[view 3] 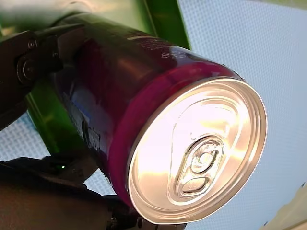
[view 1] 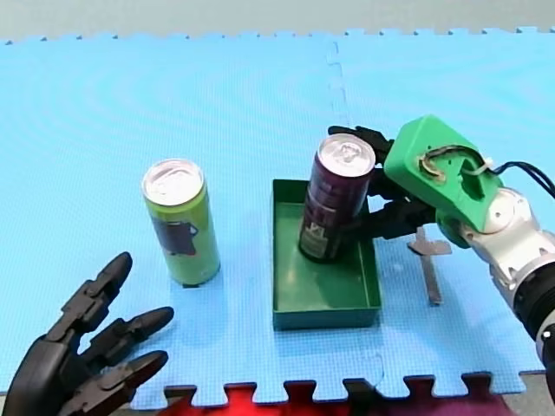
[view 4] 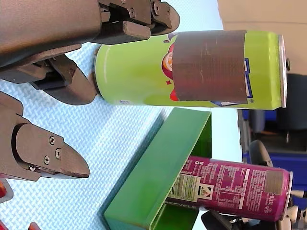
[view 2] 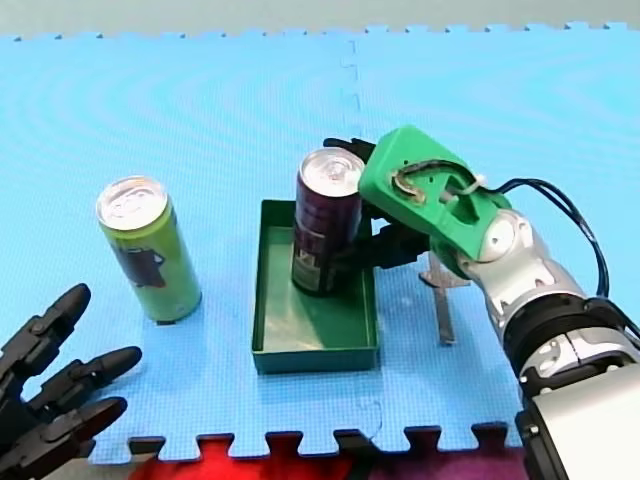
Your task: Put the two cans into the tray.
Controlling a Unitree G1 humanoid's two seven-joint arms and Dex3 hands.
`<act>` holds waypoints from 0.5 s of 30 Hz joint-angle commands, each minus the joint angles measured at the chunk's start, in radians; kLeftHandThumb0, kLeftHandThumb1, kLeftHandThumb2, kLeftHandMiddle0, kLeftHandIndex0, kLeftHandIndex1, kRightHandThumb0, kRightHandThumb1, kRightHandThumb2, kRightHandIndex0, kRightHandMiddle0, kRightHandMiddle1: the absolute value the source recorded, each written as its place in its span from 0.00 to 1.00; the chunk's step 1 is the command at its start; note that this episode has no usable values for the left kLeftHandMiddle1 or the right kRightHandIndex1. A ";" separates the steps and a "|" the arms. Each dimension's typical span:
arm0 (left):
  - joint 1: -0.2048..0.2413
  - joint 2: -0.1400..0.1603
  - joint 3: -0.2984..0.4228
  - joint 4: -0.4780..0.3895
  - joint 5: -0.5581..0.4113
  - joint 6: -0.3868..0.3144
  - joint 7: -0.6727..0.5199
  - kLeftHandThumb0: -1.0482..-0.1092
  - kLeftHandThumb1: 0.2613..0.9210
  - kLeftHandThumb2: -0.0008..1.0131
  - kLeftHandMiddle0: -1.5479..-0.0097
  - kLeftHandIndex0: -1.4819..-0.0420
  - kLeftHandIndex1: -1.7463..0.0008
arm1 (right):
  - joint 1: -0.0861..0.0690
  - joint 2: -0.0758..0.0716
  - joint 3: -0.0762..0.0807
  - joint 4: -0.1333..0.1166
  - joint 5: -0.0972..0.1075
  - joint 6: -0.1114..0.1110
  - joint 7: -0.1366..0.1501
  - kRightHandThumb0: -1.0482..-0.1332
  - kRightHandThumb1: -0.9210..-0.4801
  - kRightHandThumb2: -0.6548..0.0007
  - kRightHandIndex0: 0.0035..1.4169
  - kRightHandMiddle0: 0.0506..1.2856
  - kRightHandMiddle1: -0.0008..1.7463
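- The right hand point(view 1: 408, 178) was capped by a bright green shell point(view 1: 438, 160) over black fingers point(view 1: 386, 221).
- Its silver forearm point(view 1: 512, 234) was trailed by a black cable point(view 1: 525, 166).
- The left hand point(view 1: 87, 347) was built of black jointed segments.

Blue interlocking foam mat point(view 1: 173, 104) floor

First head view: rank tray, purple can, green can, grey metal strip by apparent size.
1. Green rectangular plastic tray.
2-3. Dark purple aluminium can, gripped in the tray by the right robot hand, and lime-green aluminium can: alike, can't rank.
4. Flat grey metal strip.
Left robot hand, empty, near-left corner.
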 commanded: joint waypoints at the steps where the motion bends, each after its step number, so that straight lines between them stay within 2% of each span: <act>1: 0.001 0.006 0.001 -0.006 0.004 0.006 0.003 0.00 1.00 0.05 0.68 0.88 0.99 | 0.003 -0.010 0.000 0.004 -0.005 0.006 -0.012 0.12 0.18 0.99 0.26 0.03 0.00; 7: 0.002 0.005 -0.002 -0.014 0.009 0.010 0.010 0.00 1.00 0.04 0.68 0.88 1.00 | 0.002 -0.005 0.003 -0.003 -0.007 -0.032 -0.012 0.14 0.16 0.99 0.27 0.04 0.00; 15: 0.010 0.004 -0.011 -0.037 0.022 0.025 0.030 0.00 1.00 0.04 0.68 0.87 1.00 | 0.009 0.004 -0.028 -0.014 0.035 -0.041 0.024 0.23 0.22 1.00 0.31 0.04 0.00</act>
